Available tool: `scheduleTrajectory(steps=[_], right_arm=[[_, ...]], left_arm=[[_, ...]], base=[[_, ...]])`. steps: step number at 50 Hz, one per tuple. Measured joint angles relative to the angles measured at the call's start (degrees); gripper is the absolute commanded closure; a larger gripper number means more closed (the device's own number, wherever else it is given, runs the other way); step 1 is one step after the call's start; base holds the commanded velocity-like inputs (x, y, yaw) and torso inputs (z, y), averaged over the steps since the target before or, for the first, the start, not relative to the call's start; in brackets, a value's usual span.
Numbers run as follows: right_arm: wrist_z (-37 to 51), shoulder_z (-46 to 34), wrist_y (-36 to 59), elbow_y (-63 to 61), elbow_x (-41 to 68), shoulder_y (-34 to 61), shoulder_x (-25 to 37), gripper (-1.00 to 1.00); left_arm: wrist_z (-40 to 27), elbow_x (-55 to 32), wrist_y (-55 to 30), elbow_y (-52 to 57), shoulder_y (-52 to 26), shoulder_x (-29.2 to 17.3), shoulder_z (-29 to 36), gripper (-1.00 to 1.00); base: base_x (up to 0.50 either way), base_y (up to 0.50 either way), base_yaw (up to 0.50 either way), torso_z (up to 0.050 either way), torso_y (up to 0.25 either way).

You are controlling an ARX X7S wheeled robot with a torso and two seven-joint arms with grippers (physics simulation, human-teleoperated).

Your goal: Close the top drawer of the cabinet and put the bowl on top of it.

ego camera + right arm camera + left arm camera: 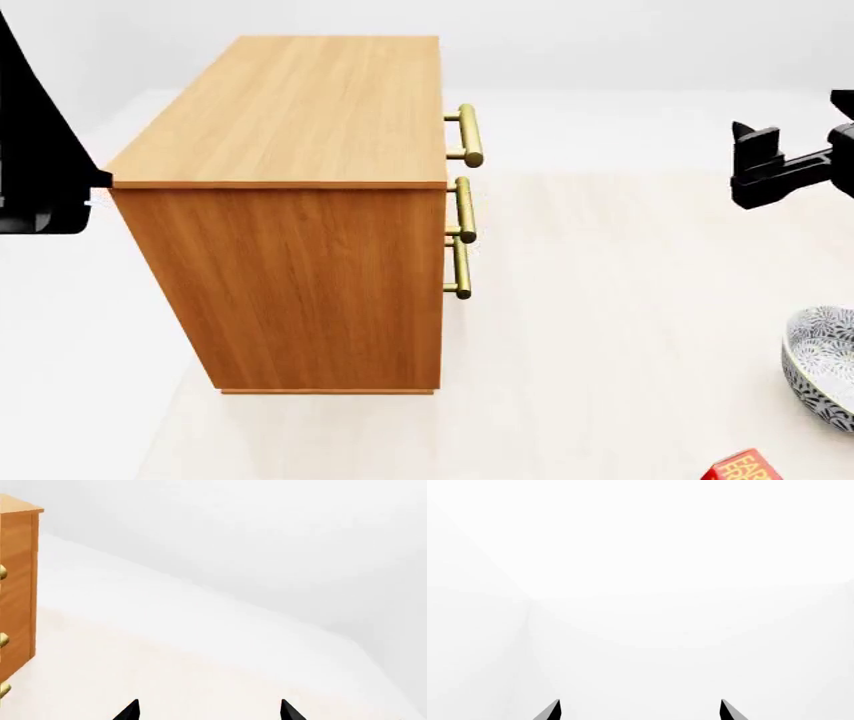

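The orange-brown cabinet (294,200) stands left of centre in the head view, its drawer fronts facing right. Of the top drawer only the brass handle (465,135) shows there, and its front looks flush with the cabinet's side. A strip of the top drawer front (17,545) shows in the right wrist view. The blue-patterned bowl (821,365) rests on the floor at the right edge, partly cut off. My right gripper (741,165) (208,705) hangs open and empty, right of the handles and above the bowl. My left gripper (640,705) is open, facing blank white.
A red box (741,468) peeks in at the bottom edge near the bowl. My left arm (34,150) is a black mass at the left edge beside the cabinet. Pale floor (627,300) spreads between cabinet and bowl, with white walls behind.
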Motion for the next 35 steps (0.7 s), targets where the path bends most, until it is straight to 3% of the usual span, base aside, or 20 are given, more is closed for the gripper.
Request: scheduleTrajectory(steps=[17, 35], right_arm=[[-6.9, -5.3, 15.4, 7.2, -7.0, 6.1, -0.7, -1.00], [-10.3, -7.8, 27.5, 10.5, -4.8, 7.5, 1.0, -1.00]], left_arm=[[0.0, -0.1, 0.4, 0.0, 0.5, -0.3, -0.3, -1.00], [0.2, -0.1, -0.1, -0.1, 0.4, 0.1, -0.5, -1.00]], base=[[0.00, 0.00, 0.00, 0.000, 0.000], [0.00, 0.00, 0.00, 0.000, 0.000]])
